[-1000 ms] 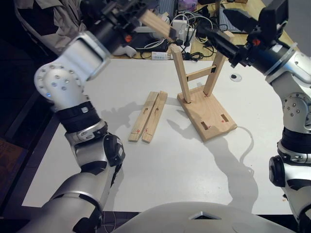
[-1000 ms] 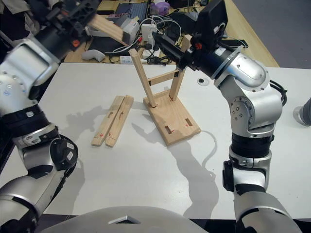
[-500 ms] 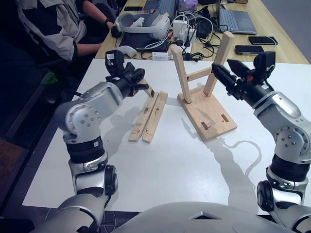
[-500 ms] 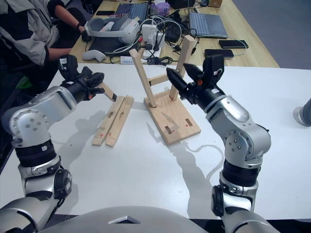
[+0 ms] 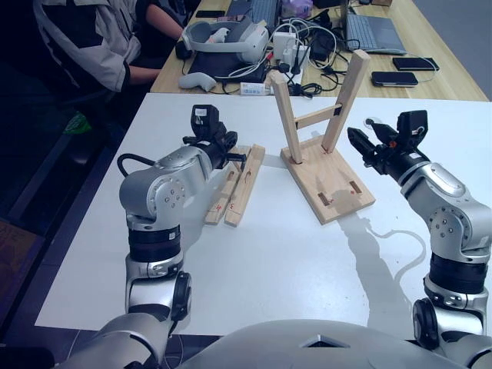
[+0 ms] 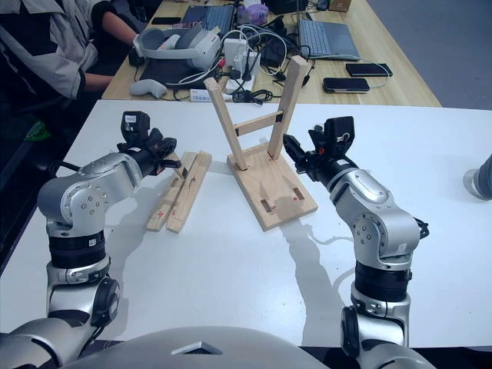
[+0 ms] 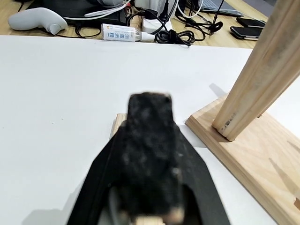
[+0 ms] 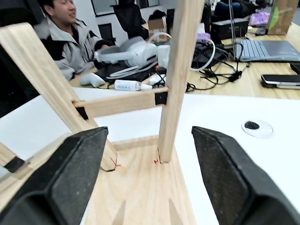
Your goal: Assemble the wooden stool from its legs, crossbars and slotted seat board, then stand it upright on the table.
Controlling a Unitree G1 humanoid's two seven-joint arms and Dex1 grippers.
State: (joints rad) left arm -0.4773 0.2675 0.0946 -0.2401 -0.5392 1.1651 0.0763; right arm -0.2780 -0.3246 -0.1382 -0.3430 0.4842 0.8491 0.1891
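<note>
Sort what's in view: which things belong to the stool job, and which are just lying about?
Job: seat board, two standing legs, the crossbar between them, two loose legs lying on the table.
Lying about: headset, laptop, phones, cables, on the desk behind.

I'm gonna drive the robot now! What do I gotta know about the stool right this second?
Left gripper: over the far end of two loose legs lying side by side on the table; hold unclear.
Right gripper: open, empty, beside the upright legs.
Done: those legs, joined by a crossbar, stand in the seat board, which lies flat.
Left: fit the loose legs into the two empty slots, then turn the stool upright.
</note>
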